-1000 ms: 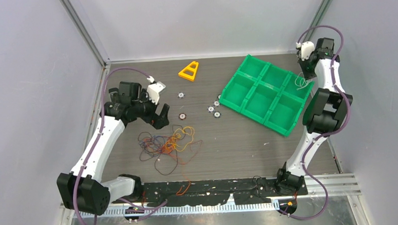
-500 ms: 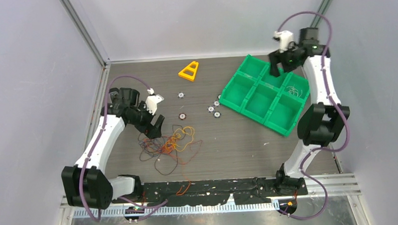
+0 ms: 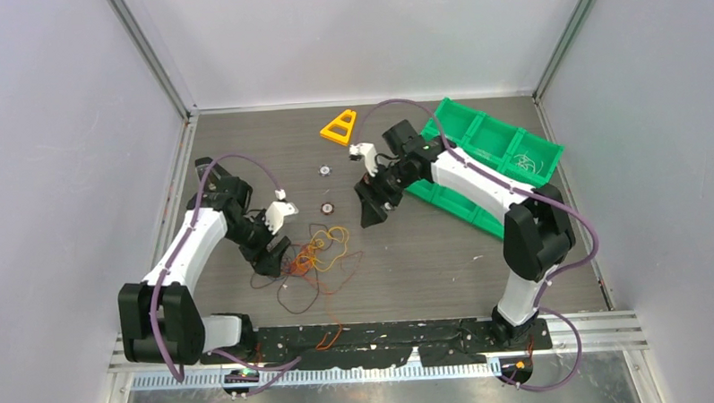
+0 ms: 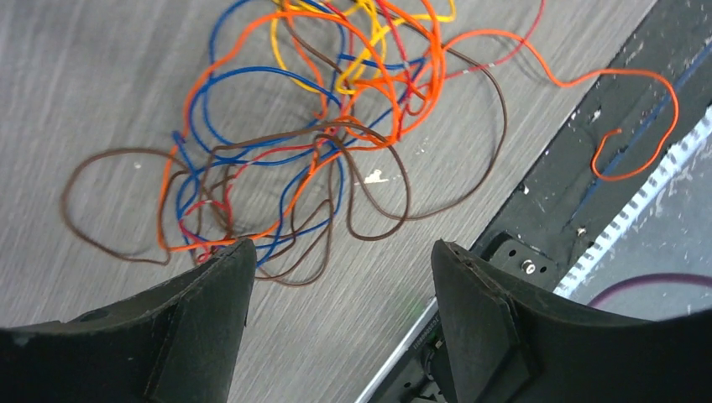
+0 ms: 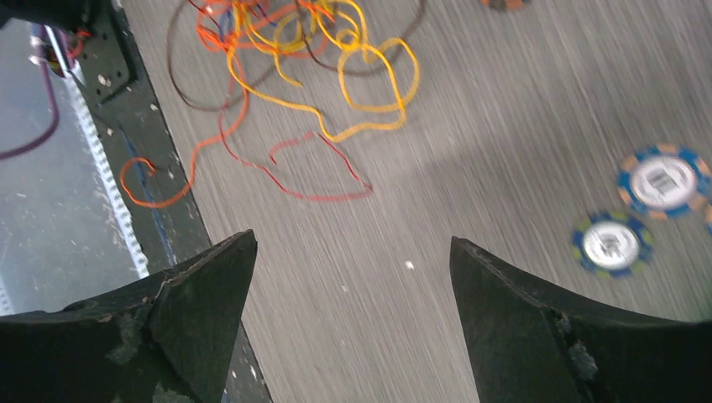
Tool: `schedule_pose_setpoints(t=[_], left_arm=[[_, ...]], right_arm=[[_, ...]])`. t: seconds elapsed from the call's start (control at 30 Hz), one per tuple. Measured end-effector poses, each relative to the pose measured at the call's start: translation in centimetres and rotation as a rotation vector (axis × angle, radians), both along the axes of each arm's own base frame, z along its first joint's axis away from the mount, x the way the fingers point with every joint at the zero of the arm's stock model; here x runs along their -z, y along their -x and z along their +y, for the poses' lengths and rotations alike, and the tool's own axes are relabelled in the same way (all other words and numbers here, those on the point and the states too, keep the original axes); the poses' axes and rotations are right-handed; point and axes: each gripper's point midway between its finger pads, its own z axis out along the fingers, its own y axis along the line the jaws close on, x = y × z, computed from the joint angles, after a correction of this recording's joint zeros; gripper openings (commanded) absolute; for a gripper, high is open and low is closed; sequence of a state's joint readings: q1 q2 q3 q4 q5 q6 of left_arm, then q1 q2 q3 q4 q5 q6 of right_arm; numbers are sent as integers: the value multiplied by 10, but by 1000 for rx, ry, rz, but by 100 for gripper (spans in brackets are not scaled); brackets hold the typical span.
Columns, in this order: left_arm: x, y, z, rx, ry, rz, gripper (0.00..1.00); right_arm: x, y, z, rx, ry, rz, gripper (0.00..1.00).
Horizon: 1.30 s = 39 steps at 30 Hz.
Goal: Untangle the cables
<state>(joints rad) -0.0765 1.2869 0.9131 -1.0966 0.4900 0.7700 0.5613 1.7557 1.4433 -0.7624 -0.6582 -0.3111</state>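
Hovering low over the table [image 3: 445, 252] with its two dark fingers spread and nothing between them, the left gripper [image 3: 271, 255] [image 4: 340, 252] stands open at the edge of the cables [image 3: 310, 255] [image 4: 327, 126]. The tangle of thin orange, blue, brown, yellow and red wires lies flat just ahead of the fingertips, its nearest brown and orange loops reaching the tip of one finger; whether they touch cannot be told. Beyond that pile, one loose orange end [image 4: 638, 126] trails off to the side onto the black strip [image 4: 588, 168] [image 3: 367, 335] along the table's near edge. On the far side of the heap the right gripper [image 3: 372, 210] [image 5: 353, 243] also has its jaws wide apart and holds nothing; bare table shows between its fingers. From it the cables [image 5: 319, 50] lie farther ahead, apart from the fingertips, a yellow loop and a thin red strand nearest to it. Two round blue-rimmed chips [image 5: 663, 182] lie off to one side of its fingers. Behind this gripper's arm sits a green compartment tray [image 3: 477, 135], and farther out a yellow triangle [image 3: 339, 127].
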Motion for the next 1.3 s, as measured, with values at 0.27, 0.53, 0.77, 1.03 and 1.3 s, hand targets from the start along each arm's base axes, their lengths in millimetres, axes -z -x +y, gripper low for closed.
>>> schedule_pose_setpoints(t=[0.27, 0.53, 0.77, 1.03, 1.3], left_arm=[[14, 8, -7, 64, 29, 23, 34], [-12, 11, -31, 135, 147, 19, 0], [-120, 2, -61, 120, 346, -220, 0], [-238, 6, -84, 106, 548, -442, 0], [-265, 2, -95, 72, 642, -422, 0]], right_arm=[[10, 13, 64, -56, -74, 45, 91], [1, 7, 66, -43, -132, -2, 94], [-69, 13, 61, -35, -332, -183, 95], [-196, 35, 97, -164, -640, -436, 95], [-226, 75, 120, -327, -730, -523, 95]])
